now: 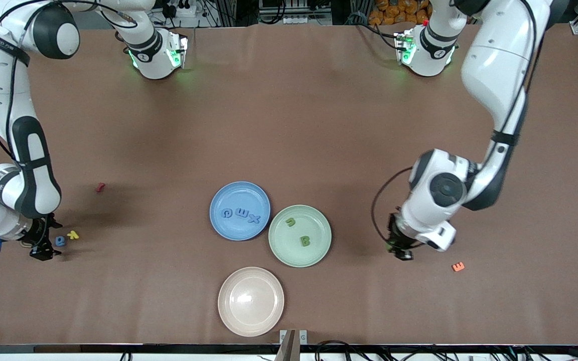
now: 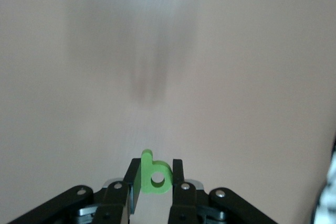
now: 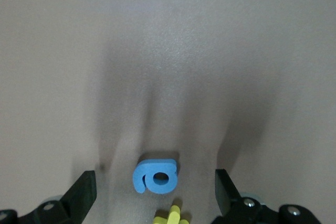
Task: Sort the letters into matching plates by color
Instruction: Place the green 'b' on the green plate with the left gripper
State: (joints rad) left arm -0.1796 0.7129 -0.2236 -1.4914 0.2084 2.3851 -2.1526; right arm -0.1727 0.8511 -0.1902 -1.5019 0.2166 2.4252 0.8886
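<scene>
Plates are seen in the middle of the table: a blue plate [image 1: 239, 210] with 3 blue letters [image 1: 241, 214] in it, touched by a green plate [image 1: 299, 235] with 2 green letters [image 1: 304, 241]. A beige plate [image 1: 251, 301] is placed nearer to the camera. A green letter b [image 2: 155, 178] is grasped by the left gripper [image 1: 402, 252] over bare table. The right gripper [image 3: 155, 195], jaws released wide, is held around a blue letter [image 3: 156, 176] beside a yellow piece [image 1: 73, 234].

Brown matte table [image 1: 319, 125] carries round blue plate [image 1: 226, 198], mint green plate [image 1: 319, 245], beige-pink plate [image 1: 251, 301]. Loose on it: small blue letter [image 1: 60, 241], yellow piece [image 1: 73, 234], red piece [image 1: 100, 188], orange piece [image 1: 458, 266].
</scene>
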